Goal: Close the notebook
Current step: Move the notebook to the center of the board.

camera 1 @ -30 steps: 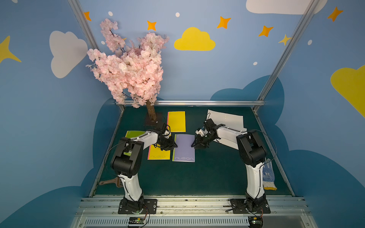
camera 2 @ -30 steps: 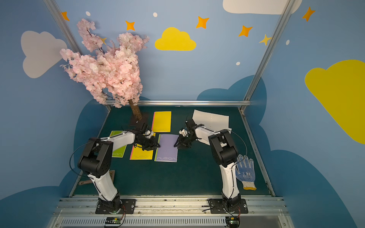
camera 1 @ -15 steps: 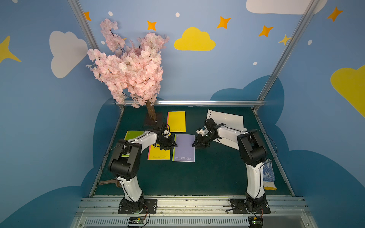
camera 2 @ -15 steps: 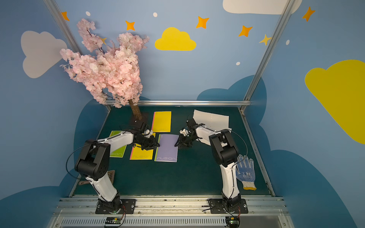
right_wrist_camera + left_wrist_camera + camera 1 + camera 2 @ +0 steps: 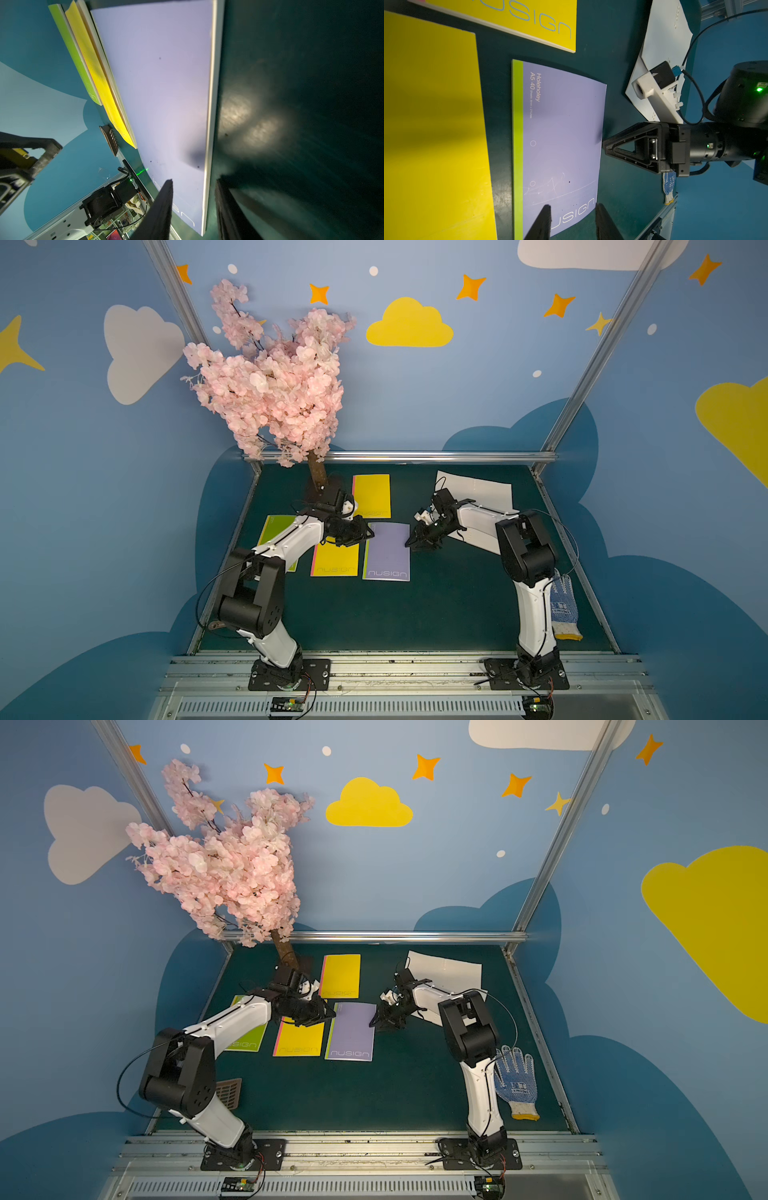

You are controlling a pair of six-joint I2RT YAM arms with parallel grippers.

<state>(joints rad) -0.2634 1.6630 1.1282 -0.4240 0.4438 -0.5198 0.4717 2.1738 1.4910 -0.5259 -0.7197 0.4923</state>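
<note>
Though seemingly shut already, cover up and flat near the middle of the worktop (image 5: 436, 605): purple notebook (image 5: 386, 551), between the two arms. Long axis running from near side to far side in both top views, green spine strip toward the left arm, free long edge toward the right arm. Right gripper (image 5: 409, 544) just at that free edge, jaws a little apart, one finger over the cover and one over bare worktop in the right wrist view, clamped on nothing; contact with the cover impossible to tell. Left gripper (image 5: 369, 533) by the far spine corner, jaws apart as well, empty. Likely needs only a light downward press along the free edge, best from the right arm, nearer to it.
</note>
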